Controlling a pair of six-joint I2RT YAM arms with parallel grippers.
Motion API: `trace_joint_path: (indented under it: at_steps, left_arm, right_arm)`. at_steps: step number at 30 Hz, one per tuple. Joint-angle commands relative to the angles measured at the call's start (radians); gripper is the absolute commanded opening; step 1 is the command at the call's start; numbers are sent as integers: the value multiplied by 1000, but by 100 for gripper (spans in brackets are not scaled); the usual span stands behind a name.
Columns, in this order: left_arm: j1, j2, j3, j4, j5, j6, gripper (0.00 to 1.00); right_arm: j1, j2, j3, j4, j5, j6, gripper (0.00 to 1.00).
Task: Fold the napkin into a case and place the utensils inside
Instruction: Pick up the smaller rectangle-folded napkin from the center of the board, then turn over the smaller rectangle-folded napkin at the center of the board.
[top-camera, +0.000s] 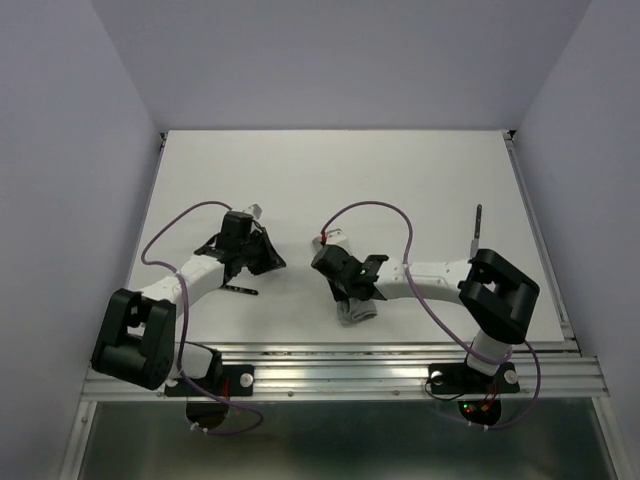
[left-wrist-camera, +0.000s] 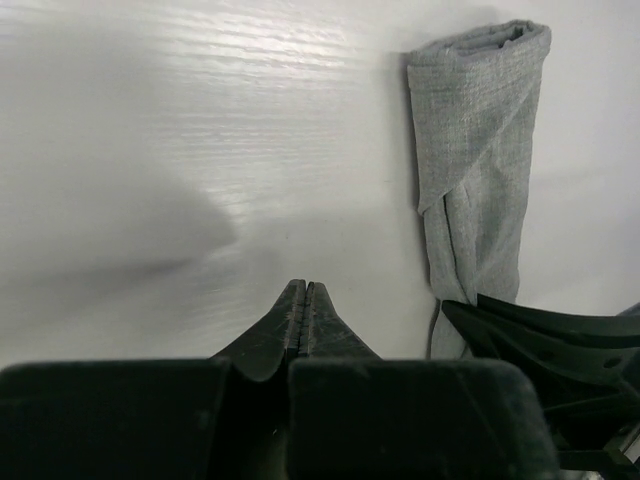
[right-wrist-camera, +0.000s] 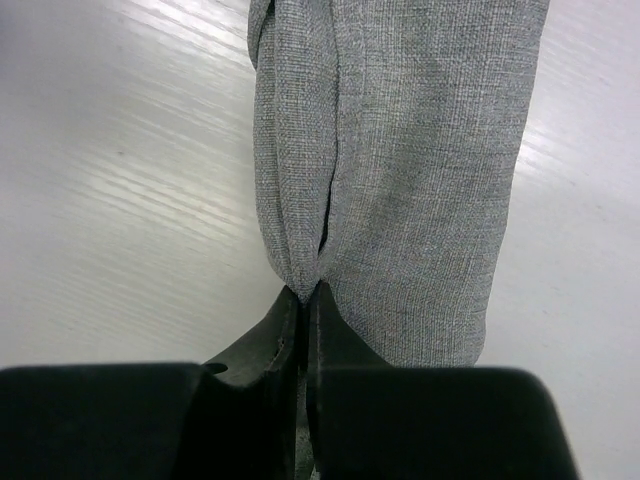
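Note:
The napkin is folded into a narrow grey case (top-camera: 357, 312) lying near the table's front edge. It shows upright at the right of the left wrist view (left-wrist-camera: 480, 160) and fills the right wrist view (right-wrist-camera: 400, 150). My right gripper (top-camera: 350, 296) is shut on a fold at the case's near end (right-wrist-camera: 308, 292). My left gripper (top-camera: 278, 263) is shut and empty above bare table, left of the case (left-wrist-camera: 303, 287). One dark thin utensil (top-camera: 476, 229) lies at the right. Another dark stick-like utensil (top-camera: 240, 290) lies by my left arm.
The white table (top-camera: 340, 180) is walled by pale panels at left, right and back. A metal rail (top-camera: 340, 375) runs along the front edge. My right gripper's black body (left-wrist-camera: 560, 345) reaches into the left wrist view at lower right.

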Motion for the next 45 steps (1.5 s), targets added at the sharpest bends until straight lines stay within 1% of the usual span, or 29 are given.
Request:
trace_joint_path:
  at_steps: [1,5,8,9,14,17,20,23,24,26,27,37,39,45]
  left_arm:
    - [53,-101,52,-55,-16,23,0]
    - [90,-172,63,-78,-36,18,0]
    - [101,-191,69,-104,-56,24,0]
    - [105,-197,71,-109,-58,27,0]
    - [131,-227,66,-128,-64,27,0]
    - [142,-249,64,-134,-64,27,0]
    - [150,-263,72,-143,-66,30,0]
    - [151,-263,80,-146,-63,33,0]
    - [151,-261,83,-146,-63,33,0]
    - [151,-258,84,-146,-61,33,0]
    - [151,-255,86,-146,-58,33,0]
    - [151,-226,81,-124,-23,44,0]
    - [151,-217,86,-124,-20,46,0]
    - [151,-184,95,-120,-4,49,0]
  right_arm:
    - [-1,-53,-11,187,-88,3,1]
    - [-20,-84,-39,315,-165,10,1]
    - [-40,-93,-53,369,-228,27,1]
    - [-40,-95,-57,421,-243,30,1]
    - [-81,-110,-102,556,-343,68,1]
    - [-104,-116,-125,607,-391,96,1]
    - [-135,-122,-160,691,-470,133,1]
    - [-150,-131,-197,788,-533,177,1]
    - [-178,-136,-230,852,-573,191,1]
    - [-202,-141,-267,924,-618,240,1]
    - [-213,-145,-302,993,-638,259,1]
    - [-327,-147,-453,1156,-740,360,1]
    - [-351,-144,-497,1213,-756,387,1]
    - [-387,-111,-560,1297,-803,414,1]
